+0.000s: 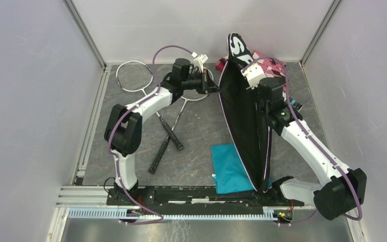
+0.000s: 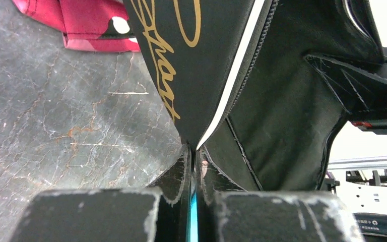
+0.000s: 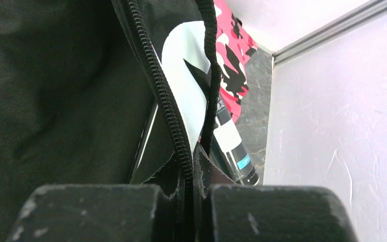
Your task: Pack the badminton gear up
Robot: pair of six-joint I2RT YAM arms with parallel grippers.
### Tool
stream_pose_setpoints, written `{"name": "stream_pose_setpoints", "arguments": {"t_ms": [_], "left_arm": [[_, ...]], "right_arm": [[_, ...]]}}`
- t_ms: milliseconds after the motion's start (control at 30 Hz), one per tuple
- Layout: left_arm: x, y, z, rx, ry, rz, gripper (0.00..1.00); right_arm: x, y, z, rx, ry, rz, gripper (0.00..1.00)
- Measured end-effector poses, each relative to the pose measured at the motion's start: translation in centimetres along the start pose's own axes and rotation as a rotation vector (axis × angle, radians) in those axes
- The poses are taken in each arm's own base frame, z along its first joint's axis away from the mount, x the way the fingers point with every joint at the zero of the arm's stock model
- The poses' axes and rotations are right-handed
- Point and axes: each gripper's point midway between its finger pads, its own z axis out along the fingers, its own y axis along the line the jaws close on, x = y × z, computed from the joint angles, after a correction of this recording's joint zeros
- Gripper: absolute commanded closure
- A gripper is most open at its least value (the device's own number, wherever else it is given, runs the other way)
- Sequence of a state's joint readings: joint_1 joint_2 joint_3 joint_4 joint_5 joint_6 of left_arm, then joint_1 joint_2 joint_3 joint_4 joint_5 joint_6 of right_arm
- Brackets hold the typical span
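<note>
1. Bag: black and racquet-shaped, held up on edge near the middle of the grey marbled surface. Its mouth is spread open between the two arms. The narrow end points toward the arm bases at the near edge. The wide end, with large white letters, rises at the back.
2. Left hand: closed, pinching the left rim of the bag. In the left wrist view, gold script and a white piping line run down the bag's outer face to the fingers.
3. Right hand: closed on the right rim of the bag. In the right wrist view, the zipper teeth run straight down into the gap between the fingers.
4. First racquet: flat on the surface to the left of the bag and outside it, with its silver head in the open at the back left.
5. Second racquet: also flat on the surface and outside the bag, its black handle crossing the first racquet's handle. Its head is partly hidden under the left arm.
6. Tube: black with a white band, lying on the surface beyond the bag's right rim, near the right wall and outside the bag.
7. Teal cloth: flat at the near side, with its right edge hidden behind the bag's narrow end.
8. Pink-black camouflage fabric: bunched at the back, behind the bag's wide end.
</note>
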State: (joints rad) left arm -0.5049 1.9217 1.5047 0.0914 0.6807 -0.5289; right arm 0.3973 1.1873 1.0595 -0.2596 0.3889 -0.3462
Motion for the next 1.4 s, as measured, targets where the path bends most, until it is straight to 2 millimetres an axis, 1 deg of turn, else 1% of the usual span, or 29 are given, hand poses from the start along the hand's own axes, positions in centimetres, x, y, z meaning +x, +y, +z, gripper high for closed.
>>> {"name": "stream_pose_setpoints", "arguments": {"t_ms": [133,267,333,400,467,533,667,700,767,800,833,900,1000,1067,1133,1233,1267,1333,1400], "left_arm": [[1.9,1.4,2.4,-0.013,0.065,-0.032,0.88],[3.4,2.5,3.9,-0.030,0.106,-0.056,0.80],[3.9,3.2,4.0,-0.051,0.119,-0.060,0.72],[4.3,3.5,3.9,-0.063,0.131,-0.066,0.61],[4.4,3.8,3.7,-0.069,0.137,-0.065,0.47],[4.5,4.1,3.5,-0.074,0.146,-0.061,0.36],[4.8,5.3,2.4,-0.084,0.165,-0.051,0.21],[5.0,5.7,1.8,-0.092,0.171,-0.047,0.19],[5.4,6.9,0.0,-0.125,0.188,-0.040,0.18],[5.7,7.7,-1.3,-0.150,0.199,-0.030,0.18],[5.6,8.2,-2.3,-0.174,0.201,-0.020,0.18],[5.3,9.9,-4.7,-0.254,0.209,0.018,0.19],[4.5,12.3,-7.6,-0.375,0.217,0.091,0.21],[4.7,13.8,-9.1,-0.449,0.245,0.125,0.22],[5.4,15.3,-10.2,-0.523,0.280,0.149,0.22],[7.2,16.8,-12.2,-0.610,0.326,0.152,0.18],[8.1,17.3,-13.1,-0.640,0.343,0.144,0.16],[9.2,17.8,-15.3,-0.698,0.354,0.124,0.14],[9.4,18.5,-17.6,-0.760,0.342,0.106,0.12]], "right_arm": [[2.0,0.5,0.5,0.012,0.055,-0.015,1.00],[3.0,1.4,1.5,-0.002,0.090,-0.003,1.00],[3.2,2.0,2.1,-0.012,0.097,0.011,1.00],[3.4,2.7,2.7,-0.025,0.102,0.028,1.00],[3.6,3.3,3.4,-0.031,0.107,0.047,1.00],[4.0,4.0,4.2,-0.037,0.116,0.067,1.00],[4.9,5.4,5.3,-0.064,0.145,0.090,1.00],[5.2,5.7,5.5,-0.071,0.153,0.095,1.00],[5.5,6.2,5.8,-0.083,0.163,0.101,1.00],[5.6,6.3,5.9,-0.088,0.166,0.103,1.00],[5.6,6.4,5.9,-0.092,0.166,0.106,1.00],[5.6,6.7,5.9,-0.104,0.163,0.110,1.00],[5.4,7.0,5.9,-0.124,0.157,0.113,1.00],[5.3,7.2,5.9,-0.134,0.154,0.115,1.00],[5.2,7.4,5.8,-0.146,0.150,0.116,1.00],[5.1,7.5,5.8,-0.159,0.144,0.116,1.00],[5.0,7.6,5.7,-0.165,0.141,0.118,1.00],[4.8,7.7,5.7,-0.174,0.135,0.120,1.00],[4.8,7.8,5.6,-0.181,0.132,0.121,1.00]]}}
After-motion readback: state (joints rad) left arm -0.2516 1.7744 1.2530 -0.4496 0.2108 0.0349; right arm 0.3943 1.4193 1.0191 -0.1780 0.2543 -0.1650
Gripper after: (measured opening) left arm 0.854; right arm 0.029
